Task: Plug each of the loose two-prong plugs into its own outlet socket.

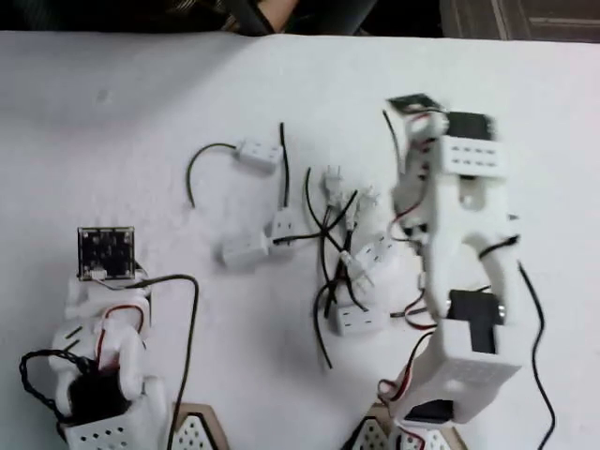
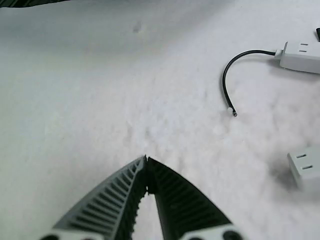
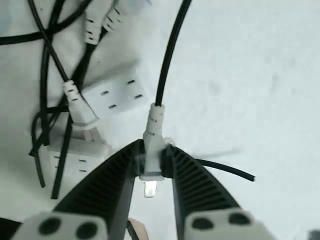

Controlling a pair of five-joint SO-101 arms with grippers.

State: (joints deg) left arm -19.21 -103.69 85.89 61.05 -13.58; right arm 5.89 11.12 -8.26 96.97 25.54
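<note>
My right gripper (image 3: 152, 160) is shut on a white two-prong plug (image 3: 152, 145); its black cord (image 3: 170, 50) runs away from the fingers and one prong shows between them. Just beyond lie a white outlet block (image 3: 117, 95) and a second block (image 3: 75, 160), which another plug (image 3: 77, 102) rests against. From above, the right arm (image 1: 459, 216) is to the right of the tangle of plugs and cords (image 1: 342, 234). My left gripper (image 2: 146, 162) is shut on nothing over bare table, and the left arm (image 1: 103, 319) sits at the near left corner.
More white outlet blocks lie mid-table (image 1: 258, 153) (image 1: 246, 248) (image 1: 286, 223); two show from the left wrist (image 2: 300, 55) (image 2: 305, 167). Loose plugs (image 1: 333, 178) sit above the tangle. Black cords cross around (image 1: 328, 281). The table's left and far parts are bare white.
</note>
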